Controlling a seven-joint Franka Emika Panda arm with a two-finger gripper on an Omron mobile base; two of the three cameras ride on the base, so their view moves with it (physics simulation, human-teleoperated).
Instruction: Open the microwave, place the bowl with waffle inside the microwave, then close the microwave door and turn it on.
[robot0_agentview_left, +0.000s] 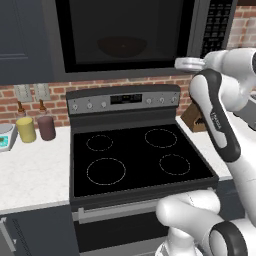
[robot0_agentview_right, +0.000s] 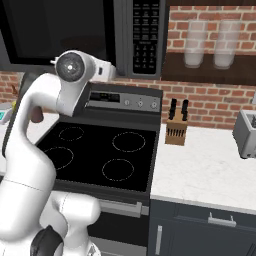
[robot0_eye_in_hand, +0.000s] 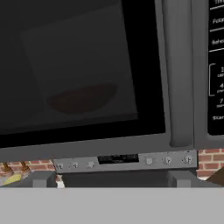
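Observation:
The microwave (robot0_agentview_left: 135, 35) hangs above the stove with its door (robot0_eye_in_hand: 87, 65) closed. Through the black window I make out the reddish-brown bowl (robot0_eye_in_hand: 83, 97) inside, also dimly visible as the bowl (robot0_agentview_left: 121, 46) in the left base view. The waffle is too dim to tell apart. The curved bar handle (robot0_eye_in_hand: 179, 74) runs along the door's right side, next to the button panel (robot0_eye_in_hand: 216, 65). My gripper (robot0_eye_in_hand: 109, 179) is open with nothing between its fingers, level with the door's lower edge and facing it. The hand (robot0_agentview_left: 189, 63) sits just below the microwave's lower right corner, and the same hand (robot0_agentview_right: 106, 71) appears in the right base view.
The black stove (robot0_agentview_left: 135, 155) with its knob panel lies directly below. A yellow canister (robot0_agentview_left: 26, 129) and a maroon canister (robot0_agentview_left: 46, 127) stand on the left counter. A knife block (robot0_agentview_right: 176, 130) and a toaster (robot0_agentview_right: 246, 132) sit on the right counter.

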